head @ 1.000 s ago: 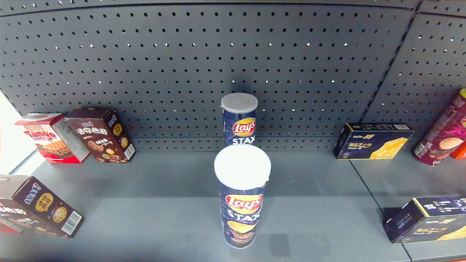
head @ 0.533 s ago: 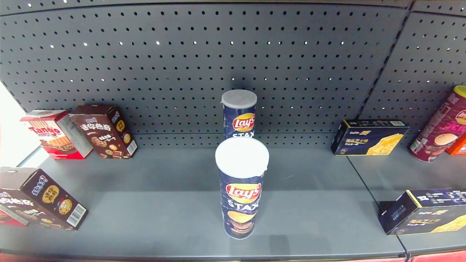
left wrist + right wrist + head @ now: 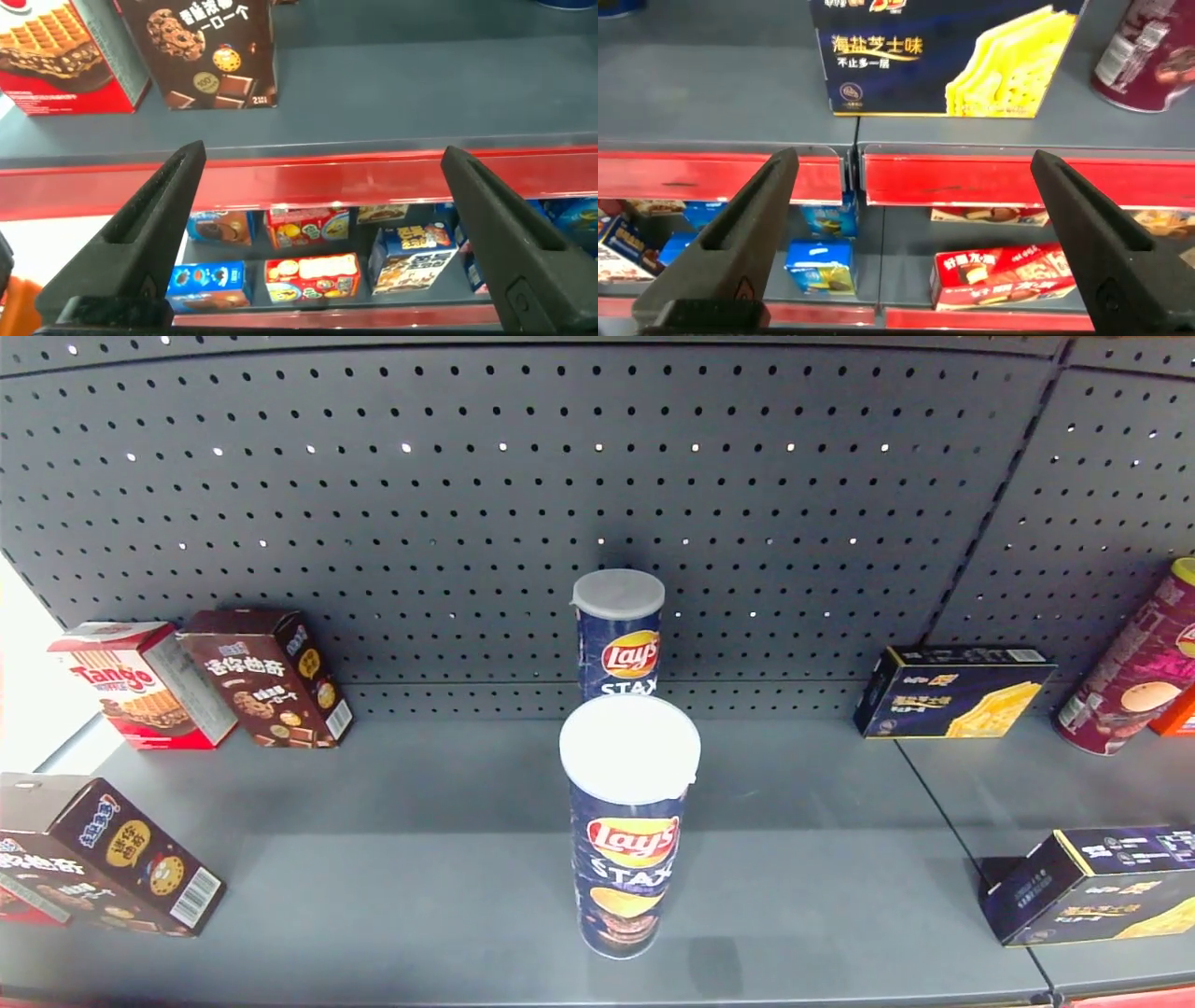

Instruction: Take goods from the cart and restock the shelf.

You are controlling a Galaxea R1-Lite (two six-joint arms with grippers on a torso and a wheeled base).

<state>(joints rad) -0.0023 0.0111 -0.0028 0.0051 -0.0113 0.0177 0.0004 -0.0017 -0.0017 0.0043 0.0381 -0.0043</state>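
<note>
Comparing the head views, the whole scene was found slightly displaced since half a second before, so a camera shift was recorded. No item was seen moved against its neighbours.

The front chip can [image 3: 627,840] was noted upright near the front middle of the shelf [image 3: 420,859]. The rear chip can [image 3: 617,635] was noted upright directly behind it, against the perforated back panel [image 3: 373,523]. The two cans stood apart.

The left gripper [image 3: 322,159] was recorded with fingers spread wide and nothing between them. It was held in front of the red price rail [image 3: 318,182], facing the brown cookie box [image 3: 210,51] and the red wafer box [image 3: 65,56] on the shelf's left part.

The right gripper [image 3: 914,161] was likewise recorded spread wide with nothing held. It was positioned before the rail, facing the front blue box [image 3: 943,56]; a maroon can [image 3: 1148,51] was seen behind that box.

Both chip cans were therefore placed between the two grippers' positions, touched by neither.

Further out, a rear blue box [image 3: 952,695] was logged on the right, by the back panel. A dark cookie box [image 3: 112,859] was logged at front left. Packaged goods on a lower shelf [image 3: 313,275] were visible beneath the rail.
</note>
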